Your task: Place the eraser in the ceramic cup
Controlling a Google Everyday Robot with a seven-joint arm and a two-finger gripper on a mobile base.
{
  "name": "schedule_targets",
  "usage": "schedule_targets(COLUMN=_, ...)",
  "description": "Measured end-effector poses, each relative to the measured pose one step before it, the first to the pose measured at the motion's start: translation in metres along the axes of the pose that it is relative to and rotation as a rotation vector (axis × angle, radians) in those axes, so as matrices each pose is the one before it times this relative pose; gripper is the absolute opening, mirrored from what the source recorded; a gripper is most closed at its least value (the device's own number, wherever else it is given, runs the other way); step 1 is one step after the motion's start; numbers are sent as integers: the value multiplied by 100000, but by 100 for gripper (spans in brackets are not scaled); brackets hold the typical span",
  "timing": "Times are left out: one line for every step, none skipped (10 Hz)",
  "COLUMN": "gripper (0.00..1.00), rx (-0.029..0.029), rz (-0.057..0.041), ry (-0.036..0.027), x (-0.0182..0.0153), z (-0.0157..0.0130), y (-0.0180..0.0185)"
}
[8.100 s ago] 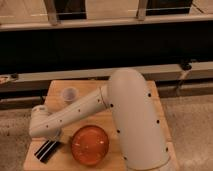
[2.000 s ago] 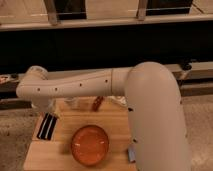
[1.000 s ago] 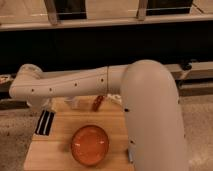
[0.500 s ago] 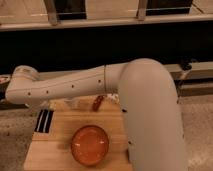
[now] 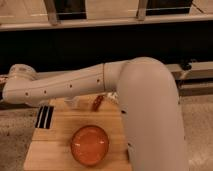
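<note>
My arm [image 5: 75, 86] stretches leftward across the wooden table [image 5: 55, 145]. My gripper is in view at its far end, shut. The eraser [image 5: 44, 116] is probably held in it, above the table's left edge. The ceramic cup [image 5: 73, 102], possibly, peeks out beneath my arm. The orange bowl [image 5: 90, 145] sits near the front, a reddish object [image 5: 97, 102] behind it.

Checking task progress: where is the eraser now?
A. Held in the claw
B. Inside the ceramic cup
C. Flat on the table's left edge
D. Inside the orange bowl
A: the eraser is probably held in the claw, above the left edge of the table; the claw is in view, shut.
</note>
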Motion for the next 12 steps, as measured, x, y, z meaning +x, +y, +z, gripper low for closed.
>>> schedule_targets(gripper=0, rx=-231, rz=-130, ry=3337, x=349, z=-582, y=3)
schedule_targets(gripper=0, rx=-528, rz=-189, ry=5458, x=245, z=-617, y=125)
schedule_targets(gripper=0, rx=-636, rz=-315, ry=6977, x=111, z=-542, y=164)
schedule_targets(gripper=0, rx=-757, rz=-429, ry=9163, x=239, z=-761, y=182)
schedule_targets(gripper=0, rx=-494, rz=-352, ry=3639, x=107, z=-312, y=63)
schedule_targets(gripper=0, rx=-741, rz=-333, ry=1013, x=-17, z=-102, y=114)
schedule_targets(gripper=0, rx=-695, rz=-366, ry=1256, x=-59, z=-30, y=45)
schedule_targets(gripper=0, rx=-643, rz=-377, ry=1425, x=-57, z=-63, y=13)
schedule_targets(gripper=0, rx=-622, rz=-731, ry=1913, x=-80, z=-94, y=6)
schedule_targets(gripper=0, rx=-783, rz=-1117, ry=4684, x=-139, z=-115, y=19)
schedule_targets(gripper=0, rx=-533, rz=-588, ry=2995, x=-34, z=-114, y=21)
schedule_targets(gripper=0, rx=-576, rz=-493, ry=2614, x=-19, z=-118, y=39)
